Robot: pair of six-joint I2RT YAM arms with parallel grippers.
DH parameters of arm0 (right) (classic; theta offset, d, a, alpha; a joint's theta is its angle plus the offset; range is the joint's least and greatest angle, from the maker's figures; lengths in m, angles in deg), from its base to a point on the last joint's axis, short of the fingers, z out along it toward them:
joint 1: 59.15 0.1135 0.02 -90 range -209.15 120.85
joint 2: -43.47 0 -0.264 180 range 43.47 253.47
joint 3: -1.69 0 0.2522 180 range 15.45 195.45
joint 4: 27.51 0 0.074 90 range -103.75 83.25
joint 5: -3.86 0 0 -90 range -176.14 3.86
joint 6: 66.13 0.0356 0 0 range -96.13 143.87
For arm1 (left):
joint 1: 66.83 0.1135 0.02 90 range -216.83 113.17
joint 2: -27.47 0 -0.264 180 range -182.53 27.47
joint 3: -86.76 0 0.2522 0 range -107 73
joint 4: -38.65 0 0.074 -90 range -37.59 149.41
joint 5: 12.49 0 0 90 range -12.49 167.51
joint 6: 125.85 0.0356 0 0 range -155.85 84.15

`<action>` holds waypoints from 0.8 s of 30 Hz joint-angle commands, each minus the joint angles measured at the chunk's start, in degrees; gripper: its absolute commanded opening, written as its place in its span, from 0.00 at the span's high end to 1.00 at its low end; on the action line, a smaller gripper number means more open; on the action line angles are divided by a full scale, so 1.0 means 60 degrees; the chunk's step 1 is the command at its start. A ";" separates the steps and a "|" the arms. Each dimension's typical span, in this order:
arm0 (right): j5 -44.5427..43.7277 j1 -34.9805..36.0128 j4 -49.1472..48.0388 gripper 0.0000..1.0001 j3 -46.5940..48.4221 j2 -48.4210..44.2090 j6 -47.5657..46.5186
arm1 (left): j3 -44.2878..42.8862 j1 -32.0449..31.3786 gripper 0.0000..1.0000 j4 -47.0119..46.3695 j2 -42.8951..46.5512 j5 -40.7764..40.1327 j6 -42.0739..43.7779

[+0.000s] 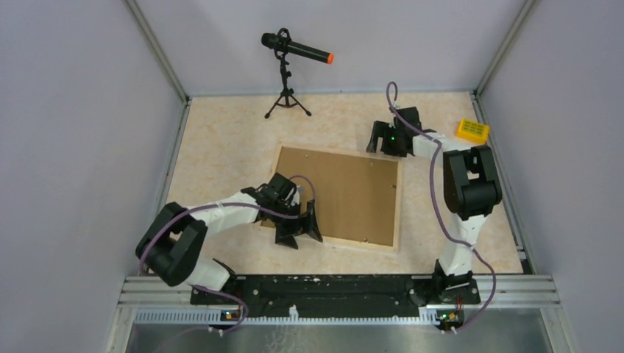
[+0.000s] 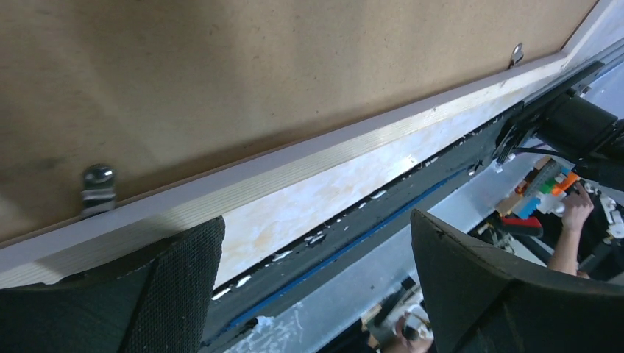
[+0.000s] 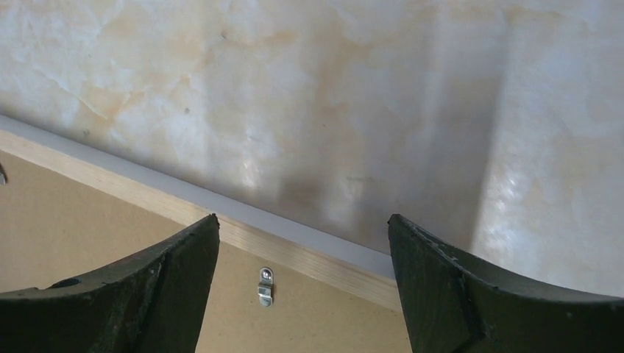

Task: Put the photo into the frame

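The pale wood frame (image 1: pixel 398 209) lies flat on the table with a plain brown backing board (image 1: pixel 346 191) filling it. The photo is not in view. My left gripper (image 1: pixel 299 226) is open over the frame's near left corner. In the left wrist view its jaws (image 2: pixel 316 220) stand wide apart beside the frame's rail (image 2: pixel 331 158), with a metal clip (image 2: pixel 97 187) on the board's edge. My right gripper (image 1: pixel 384 138) is open just past the frame's far right corner. In the right wrist view it (image 3: pixel 303 220) hangs above the rail (image 3: pixel 147 195) and a small clip (image 3: pixel 266 286). Both grippers are empty.
A black microphone on a small tripod (image 1: pixel 287 73) stands at the back of the table. A yellow block (image 1: pixel 472 131) lies at the far right edge. Grey walls enclose three sides. A black metal rail (image 1: pixel 331 287) carries the arm bases at the near edge.
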 commanded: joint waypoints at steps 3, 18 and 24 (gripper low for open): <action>0.0041 -0.0659 0.0387 0.17 -0.2646 -0.1614 0.0236 | -0.2332 -0.0002 0.01 -0.0856 -0.2157 -0.0418 0.1033; -0.1610 0.0217 0.0205 0.22 -0.6433 -0.5349 0.0688 | -0.6849 0.0761 0.01 0.0498 -0.5625 0.2236 0.2174; -0.1794 0.0430 0.1099 0.37 -0.5886 -0.5478 0.0905 | -0.6139 0.0966 0.01 0.0506 -0.4969 0.1110 0.2273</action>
